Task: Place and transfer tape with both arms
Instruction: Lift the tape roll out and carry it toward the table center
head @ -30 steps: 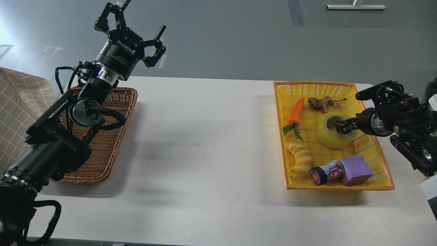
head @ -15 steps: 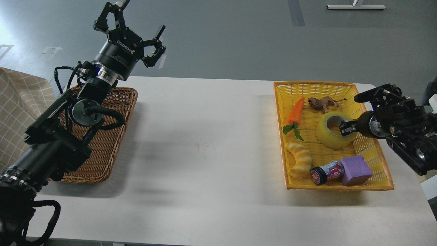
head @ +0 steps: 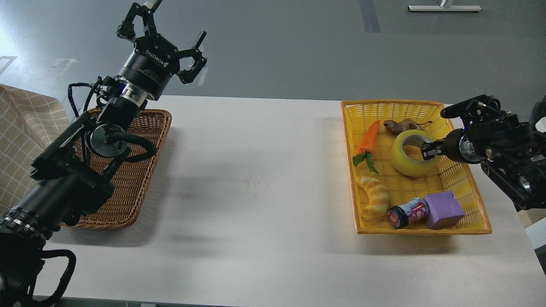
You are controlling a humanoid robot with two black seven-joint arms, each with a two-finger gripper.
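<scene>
The tape (head: 408,165), a translucent yellow roll with a pale core, is in the yellow basket (head: 392,103) on the right and tilted. My right gripper (head: 428,150) reaches in from the right. Its fingers are shut on the roll's right rim, one finger inside the core hole. My left gripper (head: 164,32) is open and empty, raised high above the far left of the table, over the back of the brown wicker basket (head: 143,179).
The yellow basket also holds a toy carrot (head: 369,137), a brown toy animal (head: 401,125), a yellow croissant toy (head: 374,197), a small jar (head: 408,213) and a purple block (head: 444,209). A checked cloth (head: 21,128) lies at the far left.
My right gripper has drawn back and up a little with the tape in it; the roll has risen and shifted slightly left. The left arm has not moved.
</scene>
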